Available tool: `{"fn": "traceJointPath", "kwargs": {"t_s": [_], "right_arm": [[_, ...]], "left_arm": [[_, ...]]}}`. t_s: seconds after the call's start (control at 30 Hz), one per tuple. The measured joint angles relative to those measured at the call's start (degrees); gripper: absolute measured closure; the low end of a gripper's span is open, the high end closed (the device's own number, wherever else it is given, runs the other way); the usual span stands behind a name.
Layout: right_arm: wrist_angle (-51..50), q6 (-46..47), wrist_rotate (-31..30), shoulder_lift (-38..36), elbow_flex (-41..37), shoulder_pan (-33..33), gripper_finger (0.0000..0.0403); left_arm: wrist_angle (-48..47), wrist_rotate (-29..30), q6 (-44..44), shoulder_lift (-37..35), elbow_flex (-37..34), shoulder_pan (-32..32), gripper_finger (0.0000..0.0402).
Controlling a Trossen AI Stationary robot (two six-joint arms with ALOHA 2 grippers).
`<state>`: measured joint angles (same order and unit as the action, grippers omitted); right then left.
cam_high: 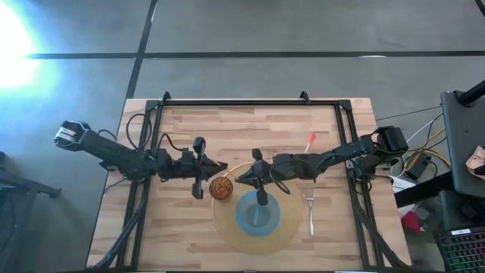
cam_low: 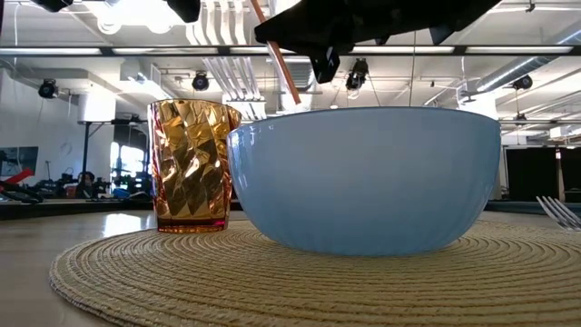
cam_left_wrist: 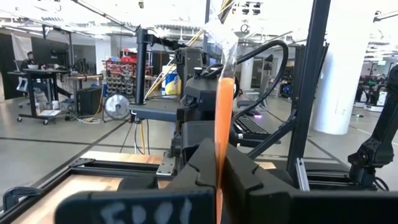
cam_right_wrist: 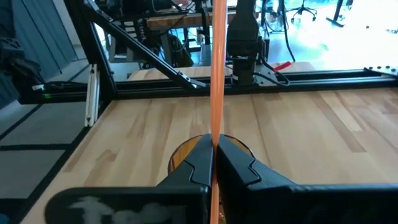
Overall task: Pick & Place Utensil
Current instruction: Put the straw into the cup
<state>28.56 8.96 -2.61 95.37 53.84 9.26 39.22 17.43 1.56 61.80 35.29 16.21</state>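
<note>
In the high view the orange utensil handle (cam_right_wrist: pixel 218 74) is too thin to make out between the grippers. The low view cuts off its upper end and the fork (cam_low: pixel 561 213) at the right edge. The bowl (cam_low: pixel 365 178) hides the amber glass's (cam_low: pixel 189 165) right side.

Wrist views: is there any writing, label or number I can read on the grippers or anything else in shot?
White handwritten marks on the left gripper's dark body: blurred, unreadable.
White handwritten marks on the right gripper's dark body: blurred, unreadable.
Thin orange plastic utensil handle, amber faceted glass, pale blue bowl: no text.
Nothing else legible.
</note>
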Motion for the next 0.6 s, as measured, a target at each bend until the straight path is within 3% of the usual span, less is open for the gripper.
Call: {"fn": "traceJointPath", "kwargs": {"t_s": [0.4,0.6], "right_arm": [[-1.41,1.45,0.0,-0.26,-0.02,-0.01,0.039],[-1.84,1.41,0.0,-0.42,-0.06,-0.02,0.0344]], "left_arm": [[-0.84,0.0,1.81,0.02,0.0,0.0,0.04],[-1.88,0.46,1.92,0.02,0.02,0.0,0.0401]]}}
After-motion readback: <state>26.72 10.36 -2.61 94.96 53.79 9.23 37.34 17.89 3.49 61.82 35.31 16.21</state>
